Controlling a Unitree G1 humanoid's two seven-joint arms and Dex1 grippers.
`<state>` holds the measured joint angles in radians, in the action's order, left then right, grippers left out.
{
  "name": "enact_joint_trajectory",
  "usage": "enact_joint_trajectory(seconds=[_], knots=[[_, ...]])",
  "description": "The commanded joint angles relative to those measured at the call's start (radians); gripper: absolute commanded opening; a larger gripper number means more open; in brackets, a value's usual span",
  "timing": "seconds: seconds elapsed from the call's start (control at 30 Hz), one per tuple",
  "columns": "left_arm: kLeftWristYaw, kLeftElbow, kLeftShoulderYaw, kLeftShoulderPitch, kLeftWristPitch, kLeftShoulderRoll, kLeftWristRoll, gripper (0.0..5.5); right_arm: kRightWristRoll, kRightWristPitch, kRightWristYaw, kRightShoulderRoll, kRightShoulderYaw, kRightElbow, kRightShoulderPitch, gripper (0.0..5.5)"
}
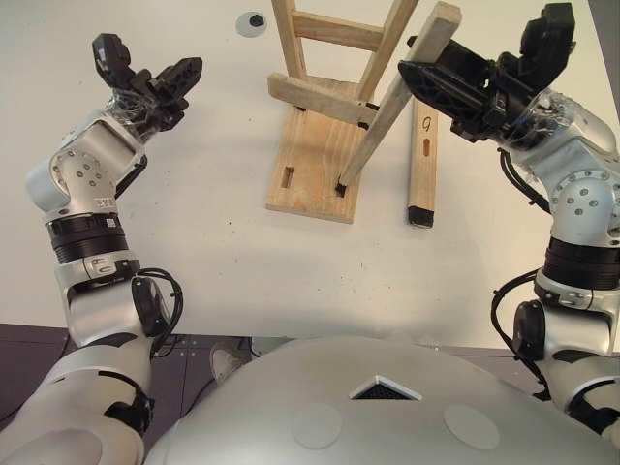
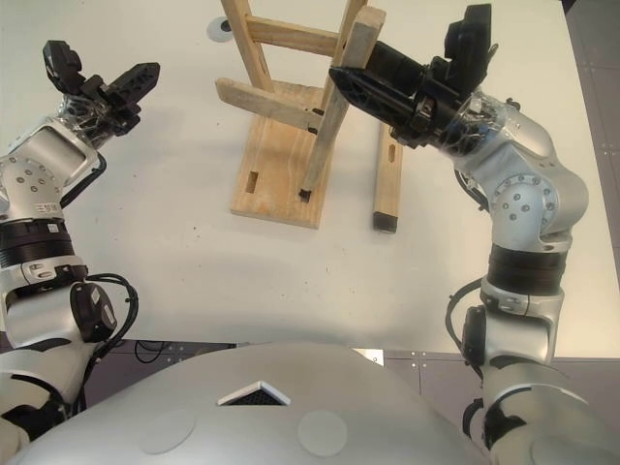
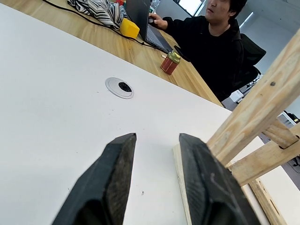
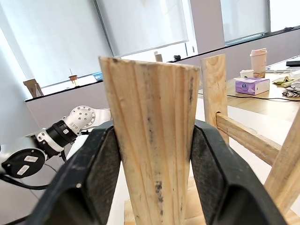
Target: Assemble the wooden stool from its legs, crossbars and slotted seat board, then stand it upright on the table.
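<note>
Supporting surface: I saw the white table (image 1: 194,223) carrying all the stool parts.
Seat board: the seat board (image 1: 305,165) lay flat on the table, about centre between my two arms, slots facing up; I noted one open slot near its near-left corner.
Loose leg: one loose leg (image 1: 422,160) lay flat on the table just right of the seat board, roughly parallel to its long edge, dark cap on the near end, not touching the board as far as I could tell.
Held leg: the held leg (image 1: 383,121) was tilted, top leaning right and away, bottom tip at the near-right slot of the seat board; I couldn't tell whether it was seated in the slot.
Right gripper: my right gripper (image 1: 417,77) was clamped on the upper end of the held leg, one pad on each wide face, above the right side of the board.
Left gripper: my left gripper (image 1: 174,82) hovered over bare table, well left of the seat board, fingers (image 3: 206,173) spread with a moderate gap, holding nothing.
Leg frame: a leg frame (image 1: 334,31) of two legs joined by one crossbar stood on the far part of the seat board.
Grommet: a round grommet (image 1: 253,22) sat in the table at the far side, left of the frame.
</note>
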<state>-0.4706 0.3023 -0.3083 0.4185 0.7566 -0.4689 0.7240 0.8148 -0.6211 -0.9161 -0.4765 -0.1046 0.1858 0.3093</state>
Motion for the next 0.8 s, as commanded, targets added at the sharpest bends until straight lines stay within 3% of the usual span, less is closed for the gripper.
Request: enact_joint_trajectory(seconds=[0.03, 0.37, 0.8], knots=[[0.001, -0.017, -0.011, 0.000, 0.006, 0.005, -0.014, 1.65, -0.050, -0.003, -0.025, -0.048, 0.020, -0.009, -0.037, 2.05], [0.001, -0.036, -0.041, 0.006, 0.031, -0.015, 0.000, 1.65, -0.075, 0.006, -0.100, -0.195, 0.025, 0.070, -0.133, 2.05], [0.023, -0.133, -0.038, -0.063, 0.037, 0.040, -0.003, 1.65, -0.176, -0.012, -0.209, -0.341, 0.168, 0.080, 0.085, 2.04]])
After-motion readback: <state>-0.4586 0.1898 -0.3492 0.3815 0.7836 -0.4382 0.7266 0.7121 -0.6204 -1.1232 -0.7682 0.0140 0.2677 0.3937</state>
